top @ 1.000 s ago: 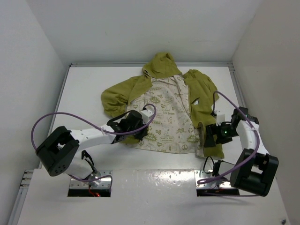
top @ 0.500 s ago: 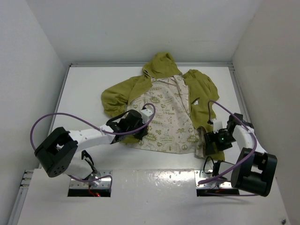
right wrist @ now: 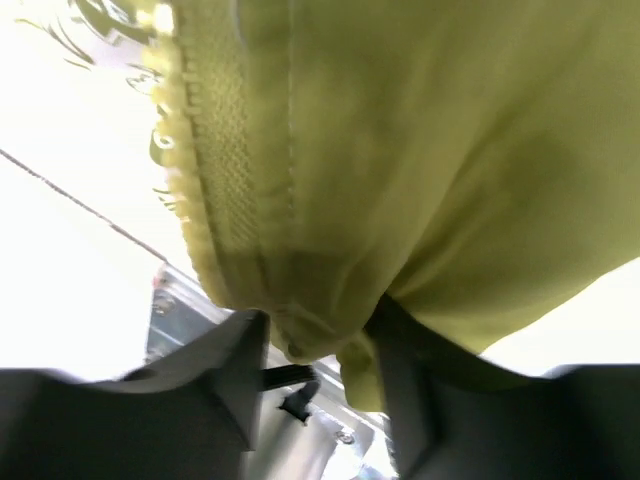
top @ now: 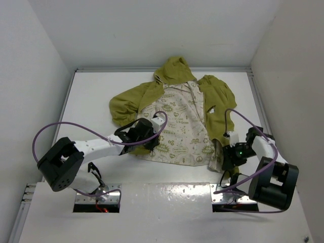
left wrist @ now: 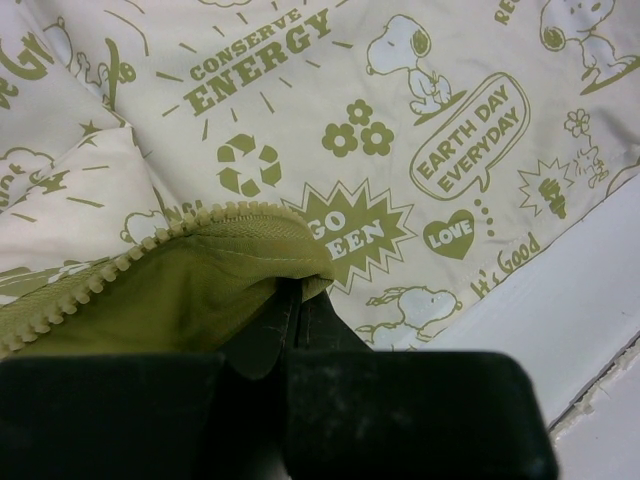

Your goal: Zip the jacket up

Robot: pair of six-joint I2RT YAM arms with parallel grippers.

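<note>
One jacket [top: 177, 126] lies open on the white tabletop [top: 91, 96], with its hood toward the far wall. The cream printed lining faces up between two olive front panels. One claw grips the jacket at a lower front corner, and the other is still closing at the opposite one. The left claw [left wrist: 297, 300] is pinched narrow on a folded olive edge, just below one row of zipper teeth [left wrist: 100, 275]. The right claw [right wrist: 318, 335] is closing on a bunched fold of olive hem between its two fingers, beside a second zipper row [right wrist: 185, 150]. Two purple cables [top: 50, 126] loop up, one from each arm.
</note>
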